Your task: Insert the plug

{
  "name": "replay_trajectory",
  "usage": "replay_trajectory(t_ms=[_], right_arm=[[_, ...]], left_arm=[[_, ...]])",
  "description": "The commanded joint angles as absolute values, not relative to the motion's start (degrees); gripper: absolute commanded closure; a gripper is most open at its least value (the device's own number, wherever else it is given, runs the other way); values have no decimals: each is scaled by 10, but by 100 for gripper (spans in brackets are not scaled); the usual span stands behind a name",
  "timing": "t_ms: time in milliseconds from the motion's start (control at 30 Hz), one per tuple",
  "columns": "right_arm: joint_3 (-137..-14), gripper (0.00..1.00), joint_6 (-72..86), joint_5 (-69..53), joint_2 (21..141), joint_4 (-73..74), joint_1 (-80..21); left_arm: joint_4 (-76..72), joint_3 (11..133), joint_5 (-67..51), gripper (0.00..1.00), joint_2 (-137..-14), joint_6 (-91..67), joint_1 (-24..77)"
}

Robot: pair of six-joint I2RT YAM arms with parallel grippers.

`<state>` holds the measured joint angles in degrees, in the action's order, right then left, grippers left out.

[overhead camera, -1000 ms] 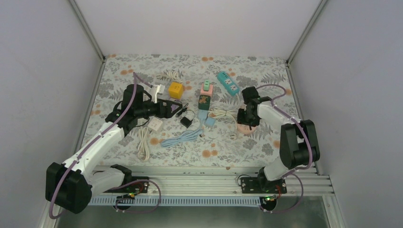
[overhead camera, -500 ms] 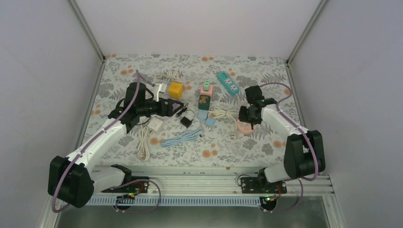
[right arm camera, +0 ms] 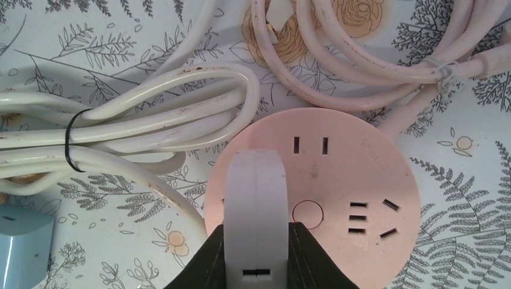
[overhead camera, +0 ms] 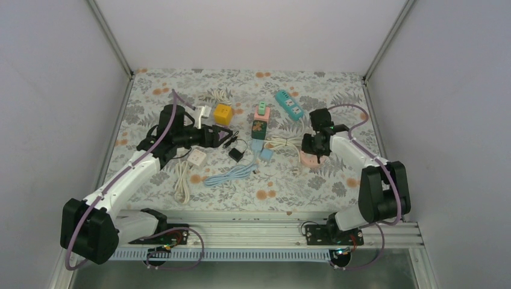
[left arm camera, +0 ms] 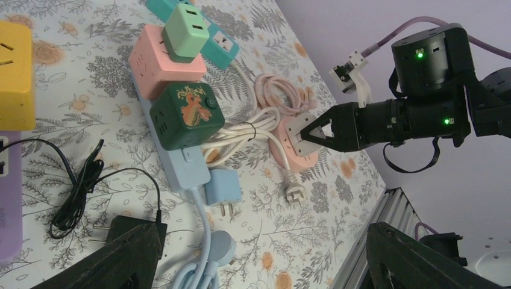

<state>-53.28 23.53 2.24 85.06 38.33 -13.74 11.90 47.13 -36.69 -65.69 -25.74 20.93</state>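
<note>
In the right wrist view a white plug (right arm camera: 255,205) stands clamped between the black fingers of my right gripper (right arm camera: 255,256), which is shut on it. The plug covers the left part of the round pink socket (right arm camera: 355,180); its prongs are hidden, so I cannot tell if they sit in the slots. From above, the right gripper (overhead camera: 314,147) points down at the pink socket (overhead camera: 312,160). My left gripper (overhead camera: 228,138) hovers open over the table's middle, with its fingers (left arm camera: 129,256) spread wide beside a black adapter (left arm camera: 129,224).
Left of the socket lie a bundled white cable (right arm camera: 120,129) and a blue adapter (overhead camera: 266,154). Behind are a dark green cube (overhead camera: 259,128), a pink cube (overhead camera: 261,111), a teal strip (overhead camera: 289,105) and a yellow cube (overhead camera: 223,113). A light blue cable (overhead camera: 232,174) lies nearer.
The right jaws have squeezed tighter on the white plug, and that arm's elbow has shifted only a little. The left arm has shifted a little and then held still.
</note>
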Motion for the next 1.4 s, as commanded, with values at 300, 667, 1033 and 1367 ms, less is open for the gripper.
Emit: replay_trajectory(t_ms=[300,667,1033,1367], right_arm=[[-517,96,246,55,944,394,-143],[-658,42,233,42,896,423,-143],[-642,36,203,-26,773,362,-144],[-530,37,203,-162,676,279,-155]], left_arm=[[128,485,-360,14,-647,-256,206],[221,521,-197,14,-638,-227,207],[310,487,1,21,-608,-259,207],[354,457,16,18,-681,-285,207]])
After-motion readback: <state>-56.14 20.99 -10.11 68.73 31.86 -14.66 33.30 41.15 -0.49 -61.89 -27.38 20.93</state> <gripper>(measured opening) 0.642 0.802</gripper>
